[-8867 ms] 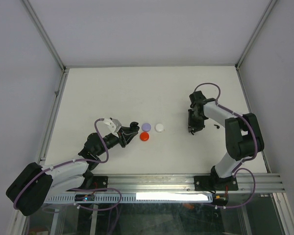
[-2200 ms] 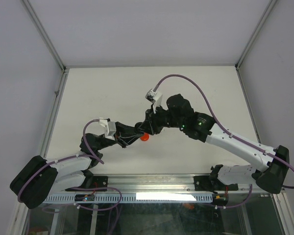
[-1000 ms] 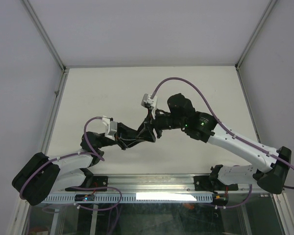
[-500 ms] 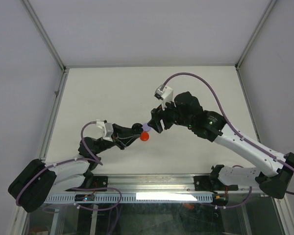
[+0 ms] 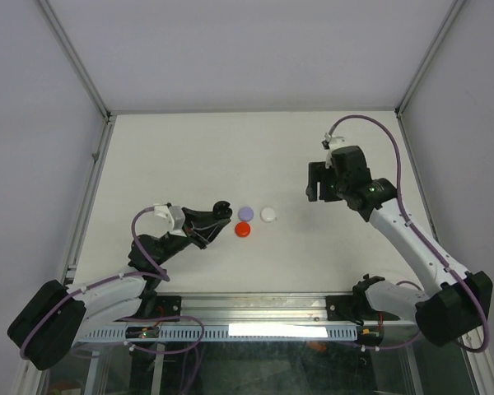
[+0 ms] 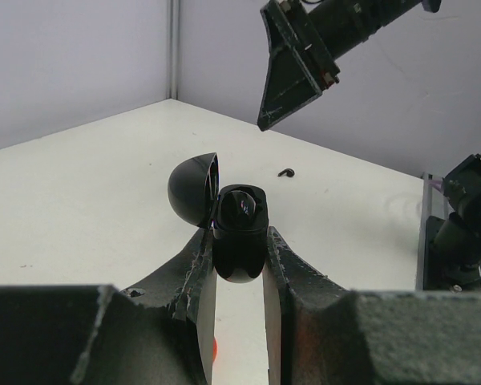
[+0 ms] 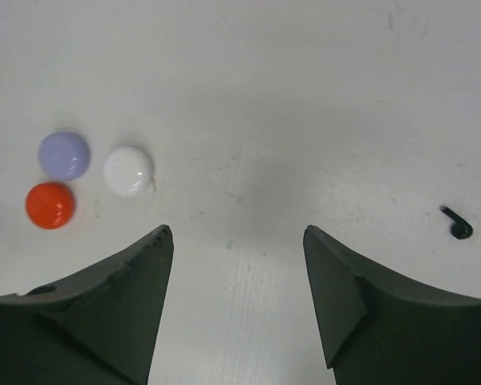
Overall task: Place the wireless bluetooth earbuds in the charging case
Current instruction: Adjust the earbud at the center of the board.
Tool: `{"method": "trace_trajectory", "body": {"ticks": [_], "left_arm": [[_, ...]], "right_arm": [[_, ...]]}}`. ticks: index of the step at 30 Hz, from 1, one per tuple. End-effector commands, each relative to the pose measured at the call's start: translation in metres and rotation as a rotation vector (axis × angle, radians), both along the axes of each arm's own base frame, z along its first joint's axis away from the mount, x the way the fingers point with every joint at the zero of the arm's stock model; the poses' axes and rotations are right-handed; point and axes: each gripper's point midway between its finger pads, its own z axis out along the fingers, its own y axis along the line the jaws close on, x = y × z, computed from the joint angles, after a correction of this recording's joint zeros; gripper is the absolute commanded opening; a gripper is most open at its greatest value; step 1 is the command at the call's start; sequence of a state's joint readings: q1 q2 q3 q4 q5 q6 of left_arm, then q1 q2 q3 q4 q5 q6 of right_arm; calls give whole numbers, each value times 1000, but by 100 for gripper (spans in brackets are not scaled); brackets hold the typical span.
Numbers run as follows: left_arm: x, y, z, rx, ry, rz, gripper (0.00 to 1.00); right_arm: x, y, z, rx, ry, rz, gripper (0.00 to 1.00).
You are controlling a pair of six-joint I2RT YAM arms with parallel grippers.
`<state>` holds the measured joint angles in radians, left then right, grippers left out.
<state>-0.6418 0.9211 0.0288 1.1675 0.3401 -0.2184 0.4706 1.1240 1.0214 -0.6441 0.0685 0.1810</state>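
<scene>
My left gripper [image 6: 239, 234] is shut on the black charging case [image 6: 240, 241], held well above the table with its lid [image 6: 192, 191] swung open. In the top view the case [image 5: 222, 209] is left of centre. Its inside is dark and glossy, and I cannot tell what sits in it. One small black earbud [image 7: 458, 226] lies loose on the table, right of my right gripper [image 7: 236, 230]. The same earbud [image 6: 286, 172] shows beyond the case in the left wrist view. My right gripper [image 5: 314, 183] hangs open and empty, well to the right of the case.
Three small round caps lie between the arms: purple [image 5: 246, 213], white [image 5: 268, 214] and red [image 5: 243, 230]. The right wrist view shows them left of its fingers, purple [image 7: 64, 155], white [image 7: 128, 170], red [image 7: 50, 204]. Frame posts and walls bound the white table [image 5: 230, 148].
My right gripper has pulled away from the case, moving right and back, and its jaws have widened. The left gripper has drawn slightly left with the case still in it.
</scene>
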Motion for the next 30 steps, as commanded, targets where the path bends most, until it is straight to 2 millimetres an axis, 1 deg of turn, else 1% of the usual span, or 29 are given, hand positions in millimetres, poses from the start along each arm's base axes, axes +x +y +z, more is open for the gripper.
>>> {"method": "trace_trajectory", "body": {"ticks": [1, 5, 8, 10, 13, 18, 26, 30], "left_arm": [[1, 5, 2, -11, -12, 28, 2], [0, 4, 1, -9, -6, 24, 2], [0, 5, 0, -9, 7, 24, 2], [0, 5, -3, -5, 16, 23, 2], [1, 5, -6, 0, 26, 26, 2], [2, 4, -10, 7, 40, 27, 2], [4, 3, -14, 15, 57, 26, 2], [5, 1, -16, 22, 66, 23, 2]], "right_arm": [[20, -43, -19, -27, 30, -171, 69], [30, -88, -44, -18, 112, -378, 69], [32, -118, -61, 10, 159, -548, 69], [33, -134, -70, 22, 178, -654, 69], [34, -153, -79, 9, 188, -765, 69], [37, -171, -95, 43, 222, -881, 69], [34, -177, -133, 113, 322, -994, 63], [36, -182, -146, 145, 349, -1032, 61]]}}
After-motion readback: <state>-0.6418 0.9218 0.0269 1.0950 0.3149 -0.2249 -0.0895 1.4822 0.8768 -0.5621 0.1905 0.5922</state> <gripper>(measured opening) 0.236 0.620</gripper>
